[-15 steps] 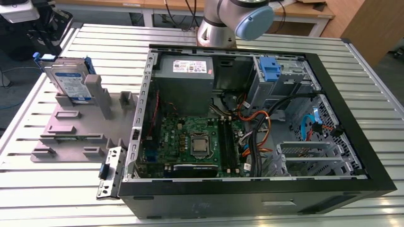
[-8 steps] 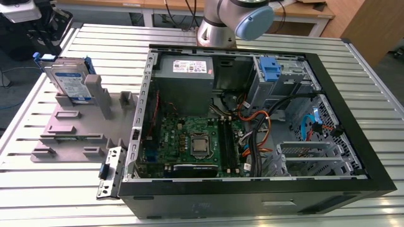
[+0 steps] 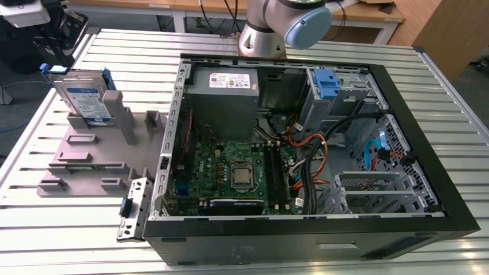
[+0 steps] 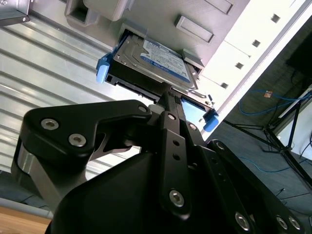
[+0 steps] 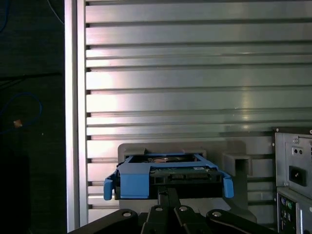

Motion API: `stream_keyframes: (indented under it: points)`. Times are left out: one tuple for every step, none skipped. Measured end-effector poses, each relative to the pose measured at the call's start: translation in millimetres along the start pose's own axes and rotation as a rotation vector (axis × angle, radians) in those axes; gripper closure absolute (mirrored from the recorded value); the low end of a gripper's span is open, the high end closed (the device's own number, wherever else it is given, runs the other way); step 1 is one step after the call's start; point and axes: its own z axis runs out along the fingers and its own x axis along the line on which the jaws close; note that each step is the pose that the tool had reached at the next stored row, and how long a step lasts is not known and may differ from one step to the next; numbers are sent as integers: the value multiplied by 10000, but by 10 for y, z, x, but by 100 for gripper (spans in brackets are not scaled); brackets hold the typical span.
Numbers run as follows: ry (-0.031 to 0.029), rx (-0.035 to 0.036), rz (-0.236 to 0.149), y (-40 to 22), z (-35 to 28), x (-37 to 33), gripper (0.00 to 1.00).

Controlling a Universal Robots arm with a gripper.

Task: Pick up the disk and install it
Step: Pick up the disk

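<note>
The gripper (image 5: 169, 191) is taking up the nearest part of both wrist views. Its jaws are lying pressed together with nothing between them, and they are pointing toward the disk (image 5: 165, 170). In the first wrist view the gripper is covering the middle of the disk's near edge, between the blue rails.

The disk (image 3: 82, 97) is standing on its edge in a slot of the grey holder (image 3: 91, 146), near the counter's (image 3: 137, 43) edge on the exterior view's left. The holder is hiding its lower part. The label is facing the camera in the second wrist view, partly cut by the holder.

The arm (image 3: 283, 23) is rising from the counter's far edge and is being cut off by the picture. The open computer case (image 3: 306, 243) is lying on its side just beside the holder, covering most of the counter. Inside it, the power supply (image 3: 225, 97) is sitting toward the far side, with the blue bracket (image 3: 326, 86) on the drive cage. Cables (image 3: 313, 149) are crossing over the motherboard (image 3: 229, 166) and hiding part of it.
</note>
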Motion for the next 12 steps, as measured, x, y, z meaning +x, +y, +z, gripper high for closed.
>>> stream_keyframes:
  points:
    - [0,0,-1,0,0,0,89]
    - [0,0,-9,0,0,0,89]
    - [1,0,-31,0,0,0,89]
    - [2,0,-70,0,0,0,89]
    - [4,0,-123,0,0,0,89]
    - [6,0,-177,0,0,0,89]
    - [8,0,-232,0,0,0,89]
    - [10,1,-295,0,0,0,89]
    - [13,1,-375,0,0,0,89]
    - [17,1,-485,0,0,0,89]
    - [19,1,-568,0,0,0,89]
    - [20,1,-587,0,0,0,89]
